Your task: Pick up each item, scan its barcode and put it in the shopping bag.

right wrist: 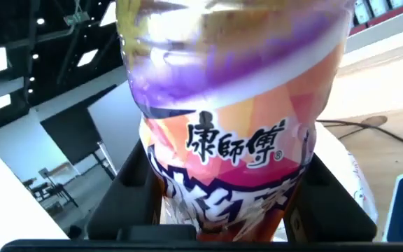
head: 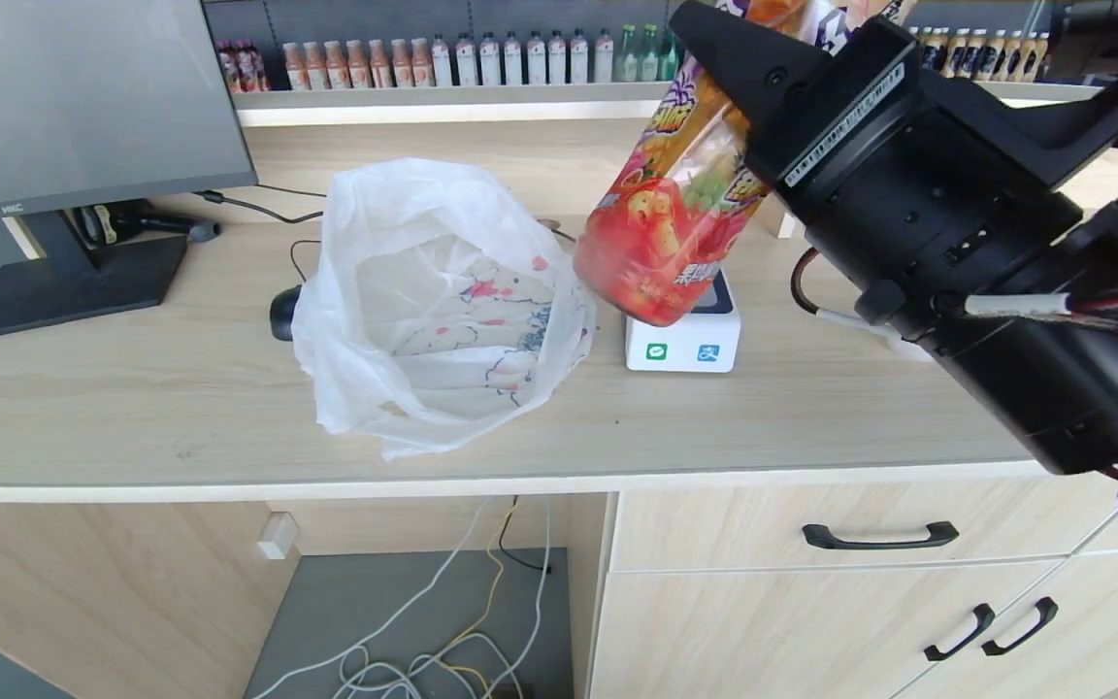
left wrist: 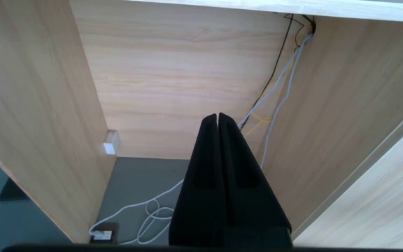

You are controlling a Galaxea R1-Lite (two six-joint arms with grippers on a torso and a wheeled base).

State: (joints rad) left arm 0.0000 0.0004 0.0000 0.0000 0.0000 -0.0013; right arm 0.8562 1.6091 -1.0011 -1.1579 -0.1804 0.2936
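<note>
Clamping a drink bottle (head: 661,223), right gripper (right wrist: 229,203) hangs over wooden counter (head: 132,408), beside shopping bag (head: 433,301); left gripper (left wrist: 217,122) closed, empty.

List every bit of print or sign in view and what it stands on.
Bottle label: big brand characters, left unquoted.
Monitor bezel: small logo, left unquoted.
Scanner front: green and blue icons, no words.
Sticker on right end effector: barcode, print too small to read.
Shelf bottles: labels too small to read.
</note>
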